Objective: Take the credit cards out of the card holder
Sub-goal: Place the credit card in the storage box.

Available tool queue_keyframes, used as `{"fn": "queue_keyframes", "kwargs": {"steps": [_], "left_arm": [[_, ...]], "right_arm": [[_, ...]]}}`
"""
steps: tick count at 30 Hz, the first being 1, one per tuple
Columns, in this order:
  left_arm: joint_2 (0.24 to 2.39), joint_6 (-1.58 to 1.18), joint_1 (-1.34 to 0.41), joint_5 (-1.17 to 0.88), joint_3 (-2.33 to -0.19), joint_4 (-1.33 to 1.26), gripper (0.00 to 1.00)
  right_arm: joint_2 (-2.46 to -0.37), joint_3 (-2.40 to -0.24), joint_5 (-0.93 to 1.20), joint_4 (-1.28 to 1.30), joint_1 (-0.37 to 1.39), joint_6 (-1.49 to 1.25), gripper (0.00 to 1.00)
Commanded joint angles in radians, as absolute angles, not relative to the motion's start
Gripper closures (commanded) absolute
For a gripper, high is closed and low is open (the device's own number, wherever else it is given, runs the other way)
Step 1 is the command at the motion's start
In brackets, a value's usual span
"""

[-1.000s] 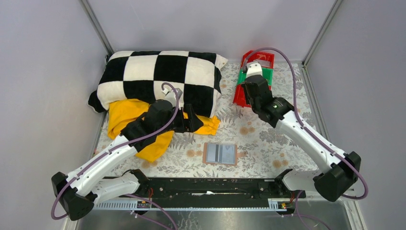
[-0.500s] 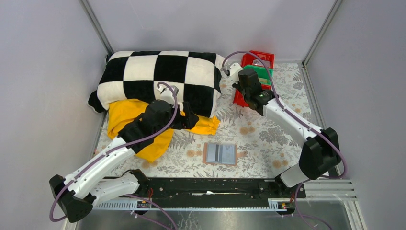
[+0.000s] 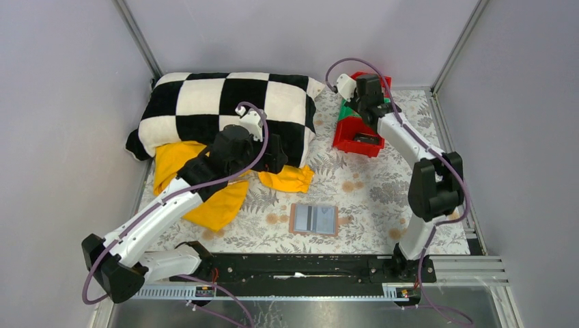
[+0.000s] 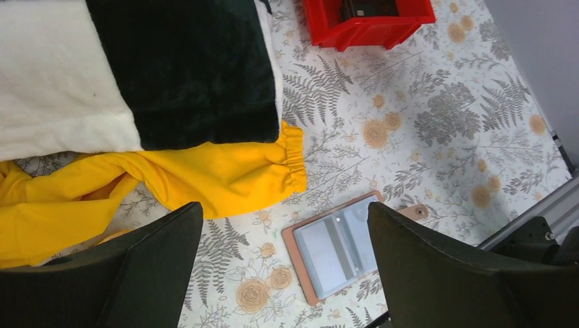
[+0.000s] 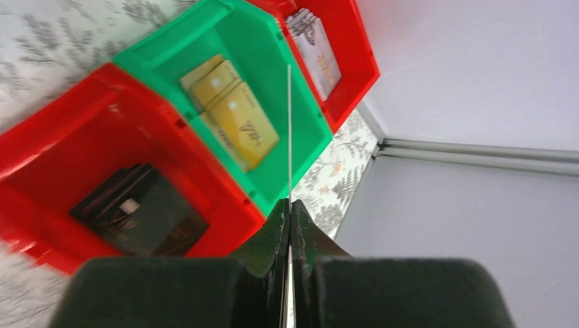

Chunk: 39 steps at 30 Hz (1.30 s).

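The card holder (image 3: pixel 314 219) lies open and flat on the floral cloth, tan edging around grey-blue panels; in the left wrist view the card holder (image 4: pixel 338 249) shows between my fingers, far below them. My left gripper (image 4: pixel 285 208) hangs open and empty above the yellow garment's edge. My right gripper (image 5: pixel 289 205) is shut on a thin credit card (image 5: pixel 289 130) seen edge-on, held over the green bin (image 5: pixel 300 102). Dark credit cards (image 5: pixel 140 212) lie in the near red bin (image 5: pixel 61 147).
Gold cards (image 5: pixel 235 116) fill the green bin, and pale cards (image 5: pixel 314 51) sit in the far red bin (image 5: pixel 355 55). A checkered pillow (image 3: pixel 225 113) and a yellow garment (image 3: pixel 198 181) take up the back left. Grey walls stand close behind the bins.
My right arm swung back from beside the near red bin to above the row of bins, staying shut. The left gripper opened wider and shifted slightly toward the pillow.
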<state>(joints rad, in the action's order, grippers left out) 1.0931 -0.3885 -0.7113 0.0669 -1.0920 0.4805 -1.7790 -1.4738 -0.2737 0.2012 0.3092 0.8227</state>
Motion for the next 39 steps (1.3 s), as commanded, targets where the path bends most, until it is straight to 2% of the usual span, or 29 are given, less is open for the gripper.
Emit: {"fn": "queue_keyframes", "kwargs": {"steps": [1, 8, 18, 27, 34, 39], "left_arm": [[1.124, -0.34, -0.657, -0.027, -1.135, 0.468, 0.06], [1.172, -0.337, -0.538, -0.155, -1.128, 0.42, 0.07], [1.258, -0.359, -0.38, -0.355, -1.104, 0.349, 0.08], [1.291, -0.363, -0.319, -0.395, -1.106, 0.33, 0.09], [1.305, -0.376, -0.287, -0.43, -1.101, 0.303, 0.09], [1.312, -0.382, -0.276, -0.448, -1.095, 0.298, 0.09]], "right_arm": [[-1.9, -1.611, -0.238, 0.182, 0.264, 1.008, 1.0], [-2.148, -1.821, -0.314, 0.1, 0.218, 1.151, 1.0], [-2.371, -2.056, -0.324, 0.059, 0.19, 1.251, 1.0], [-2.48, -2.159, -0.293, 0.043, 0.16, 1.308, 0.99], [-2.513, -2.16, -0.268, 0.01, 0.152, 1.306, 0.98], [-2.519, -2.136, -0.263, -0.039, 0.143, 1.304, 0.92]]}}
